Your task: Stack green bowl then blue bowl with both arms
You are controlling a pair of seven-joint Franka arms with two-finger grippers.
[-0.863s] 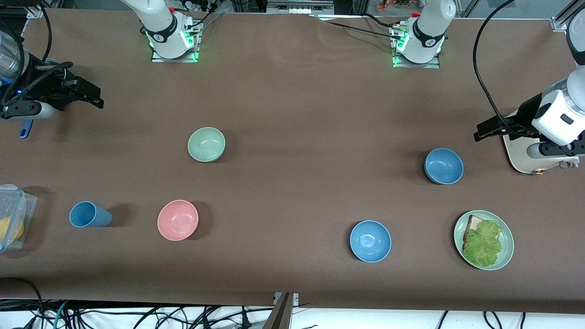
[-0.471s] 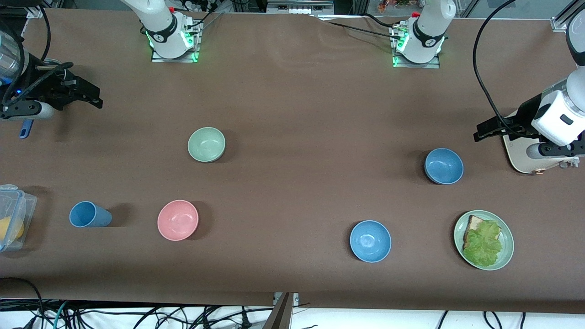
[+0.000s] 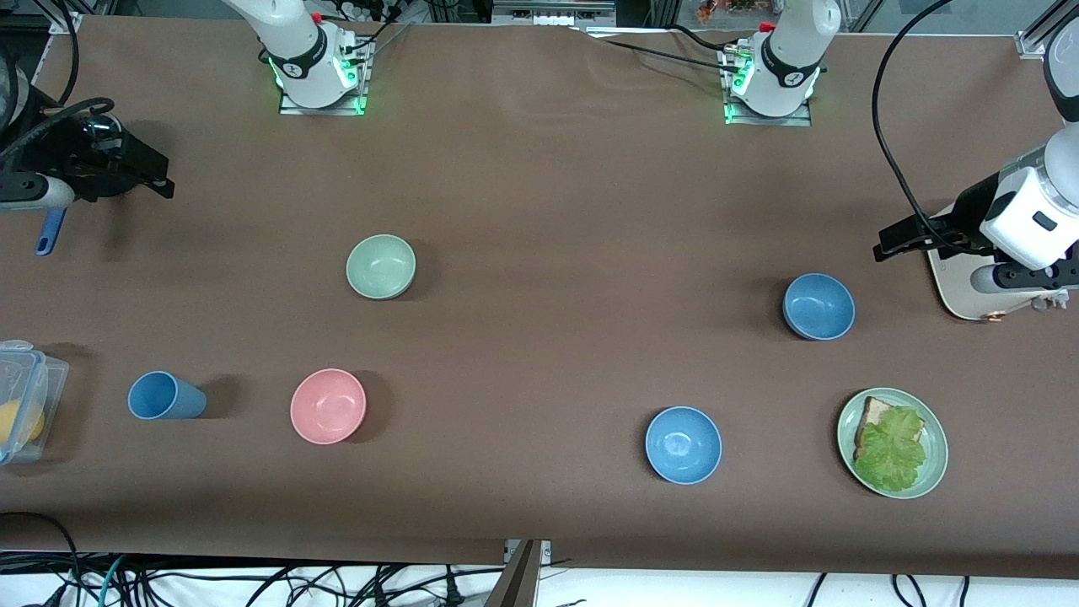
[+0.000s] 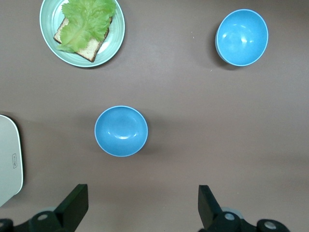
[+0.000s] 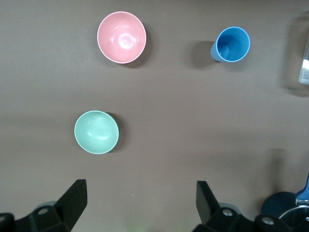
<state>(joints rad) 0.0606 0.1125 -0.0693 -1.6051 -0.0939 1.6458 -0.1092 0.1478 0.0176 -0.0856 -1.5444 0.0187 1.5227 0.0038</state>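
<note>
The pale green bowl (image 3: pixel 381 266) (image 5: pixel 96 132) sits upright on the brown table toward the right arm's end. The duller blue bowl (image 3: pixel 818 306) (image 4: pixel 120 130) sits toward the left arm's end. My right gripper (image 3: pixel 163 185) (image 5: pixel 140 191) hangs open and empty over bare table at its end, well apart from the green bowl. My left gripper (image 3: pixel 883 247) (image 4: pixel 143 193) hangs open and empty over the table beside a white board, a short way from the blue bowl.
A brighter blue bowl (image 3: pixel 683 444) (image 4: pixel 241 37) and a green plate (image 3: pixel 934 472) with bread and lettuce lie nearer the front camera. A pink bowl (image 3: pixel 328 405), a blue cup (image 3: pixel 164 396) and a clear plastic box (image 3: pixel 21 400) are there too. The white board (image 3: pixel 957 287) lies under the left wrist.
My right gripper has drawn back toward its end of the table, away from the green bowl. The left arm and all the bowls have stayed put.
</note>
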